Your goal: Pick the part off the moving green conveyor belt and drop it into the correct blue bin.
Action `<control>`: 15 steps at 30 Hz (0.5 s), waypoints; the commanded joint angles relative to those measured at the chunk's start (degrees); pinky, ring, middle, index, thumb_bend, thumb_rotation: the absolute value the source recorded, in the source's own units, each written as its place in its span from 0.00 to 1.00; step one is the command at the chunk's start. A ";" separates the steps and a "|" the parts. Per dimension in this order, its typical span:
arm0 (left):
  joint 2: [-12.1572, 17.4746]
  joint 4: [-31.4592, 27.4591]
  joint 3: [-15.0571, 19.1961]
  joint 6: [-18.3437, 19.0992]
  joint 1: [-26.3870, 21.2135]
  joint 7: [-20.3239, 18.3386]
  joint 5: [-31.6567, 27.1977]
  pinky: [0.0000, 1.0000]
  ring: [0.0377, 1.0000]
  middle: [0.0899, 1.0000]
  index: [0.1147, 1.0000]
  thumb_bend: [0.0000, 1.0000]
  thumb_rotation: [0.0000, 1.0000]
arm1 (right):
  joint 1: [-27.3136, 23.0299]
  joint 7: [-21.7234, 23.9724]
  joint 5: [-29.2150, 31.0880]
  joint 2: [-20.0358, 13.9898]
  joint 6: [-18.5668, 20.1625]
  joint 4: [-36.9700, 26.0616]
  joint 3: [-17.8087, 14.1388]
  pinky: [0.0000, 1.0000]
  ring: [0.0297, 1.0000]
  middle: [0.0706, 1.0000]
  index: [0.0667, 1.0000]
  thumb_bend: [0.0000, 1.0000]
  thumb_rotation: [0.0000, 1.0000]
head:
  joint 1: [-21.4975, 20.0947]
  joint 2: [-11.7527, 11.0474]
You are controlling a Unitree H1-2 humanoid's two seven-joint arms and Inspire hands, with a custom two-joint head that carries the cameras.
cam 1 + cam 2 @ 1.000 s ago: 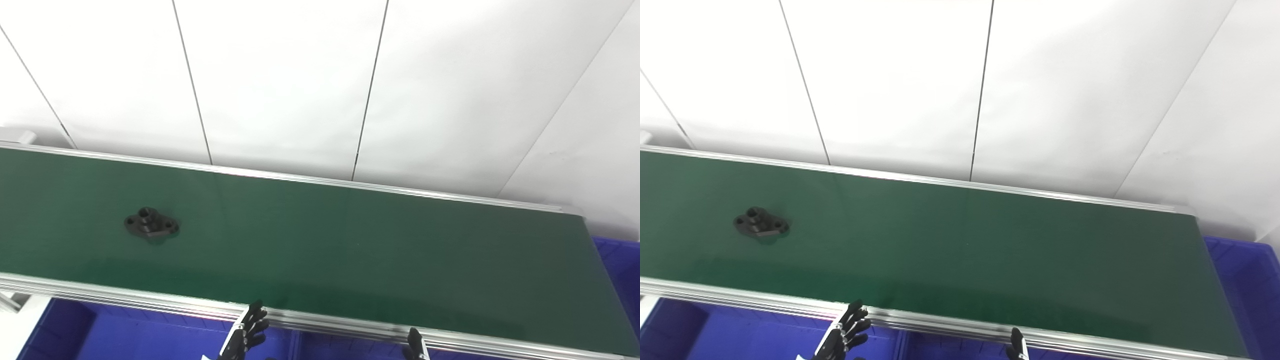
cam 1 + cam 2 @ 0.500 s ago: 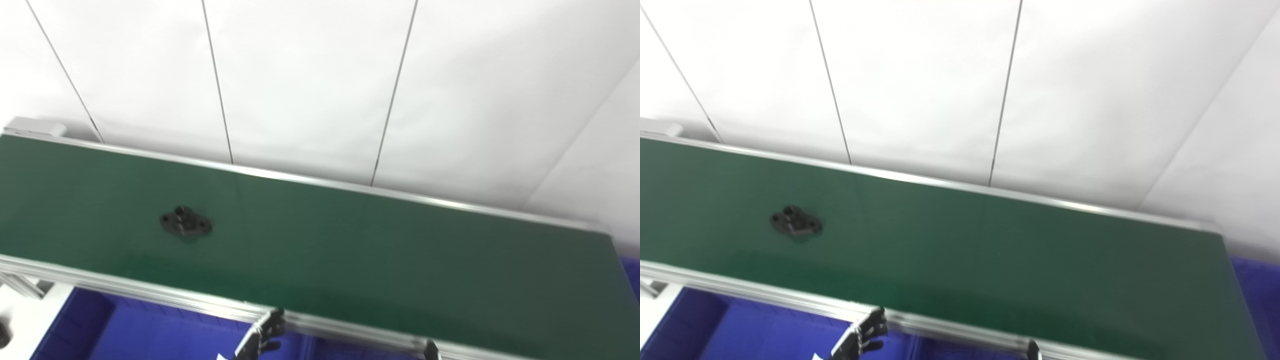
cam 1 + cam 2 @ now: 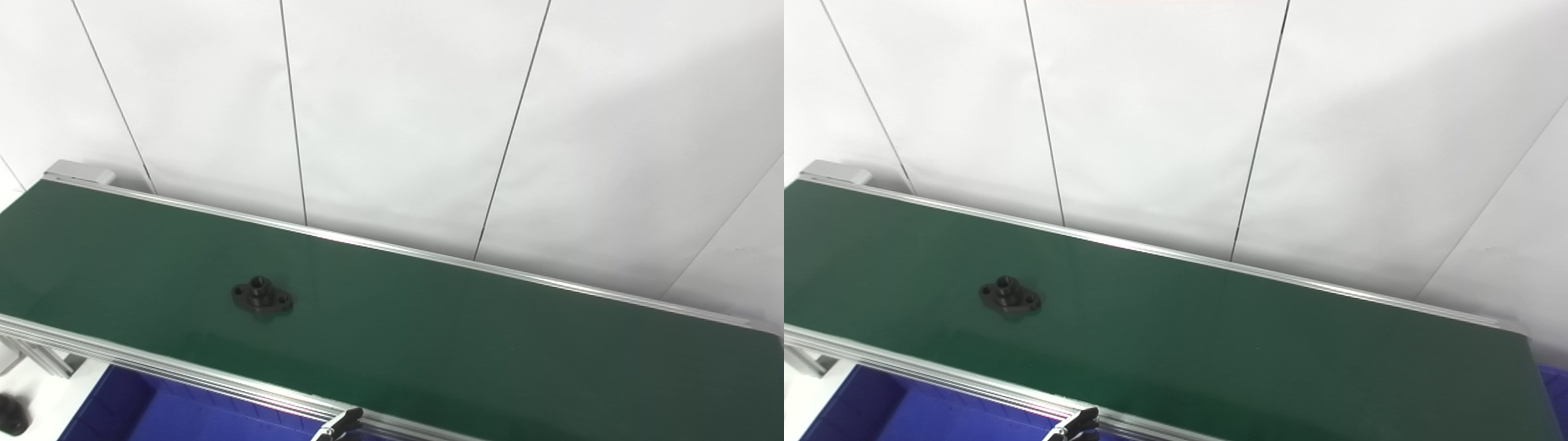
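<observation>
The step in hand is waiting to pick: the black part [image 3: 261, 297] lies untouched left of centre on the green conveyor belt [image 3: 490, 343]. Only the left hand [image 3: 340, 424] peeks over the near rail, its state impossible to tell; the right hand is out of view. Next, it must reach over and time its grasp, then carry the part to the blue bin [image 3: 153, 410].

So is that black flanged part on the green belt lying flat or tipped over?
Flat: the black flanged part rests on its flange on the green conveyor belt, hub pointing up.

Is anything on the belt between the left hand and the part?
Nothing visible. The part lies alone on the belt; only bare belt and the near rail separate it from the left hand, whose tips barely show at the bottom edge.
</observation>
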 commanded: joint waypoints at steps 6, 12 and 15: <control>-5.48 -3.55 -5.28 1.15 1.90 0.07 3.06 0.61 0.74 0.79 0.81 0.69 0.88 | 1.66 2.41 0.24 -1.28 -3.10 -4.37 -0.23 1.00 1.00 1.00 1.00 0.73 1.00 | 1.33 2.63; -6.43 -5.45 -5.38 1.94 2.76 0.41 0.49 0.62 0.74 0.80 0.81 0.71 0.85 | 2.92 3.13 0.62 -1.32 -3.53 -7.67 -0.13 1.00 1.00 1.00 1.00 0.72 1.00 | 1.41 5.01; -6.50 -5.95 -5.35 1.49 2.86 0.83 0.60 0.64 0.76 0.80 0.82 0.70 0.83 | 2.86 3.02 -0.57 -1.38 -4.35 -8.92 -0.23 1.00 1.00 1.00 1.00 0.66 1.00 | 1.40 5.68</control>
